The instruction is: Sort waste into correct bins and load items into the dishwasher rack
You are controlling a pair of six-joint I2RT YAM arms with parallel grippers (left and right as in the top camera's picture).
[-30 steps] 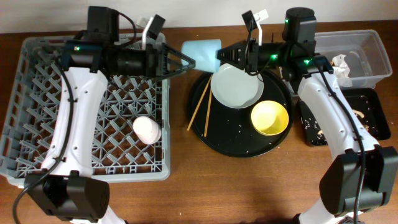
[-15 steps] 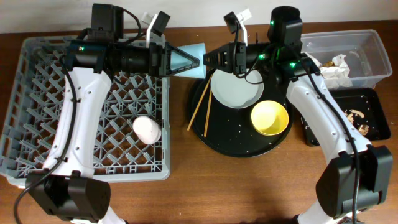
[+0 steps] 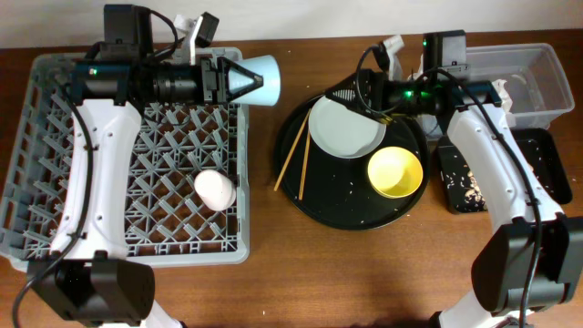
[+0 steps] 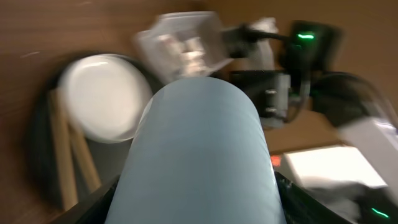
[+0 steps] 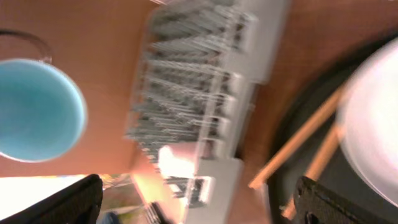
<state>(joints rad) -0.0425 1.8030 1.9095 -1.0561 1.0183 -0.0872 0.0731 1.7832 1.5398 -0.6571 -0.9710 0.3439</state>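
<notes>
From overhead, the left hand (image 3: 239, 80) is closed on the light blue cup (image 3: 259, 80), holding it on its side over the far right edge of the dishwasher rack (image 3: 36, 164). Only 1 item lies in the rack, the pink cup (image 3: 216, 190). The plate (image 3: 344, 128), yellow bowl (image 3: 394, 172) and chopsticks (image 3: 293, 157) sit on the round black tray (image 3: 319, 211), not yet loaded. A napkin (image 3: 499, 95) lies in the clear tub (image 3: 539, 73), and crumbs are in the shallow black tray (image 3: 547, 169). The right hand (image 3: 346, 91) hovers above the plate's far rim.

In the blurred left wrist view, the light blue cup (image 4: 199, 149) fills the grip, with the plate (image 4: 106, 96) beyond it.

In the right wrist view, the fingers (image 5: 68, 202) are spread with nothing between them, and the chopsticks (image 5: 298, 155) lie below.

As I judge it, the waste looks sorted. 1 cup is loaded, a 2nd is about to be placed, and 3 items remain.
</notes>
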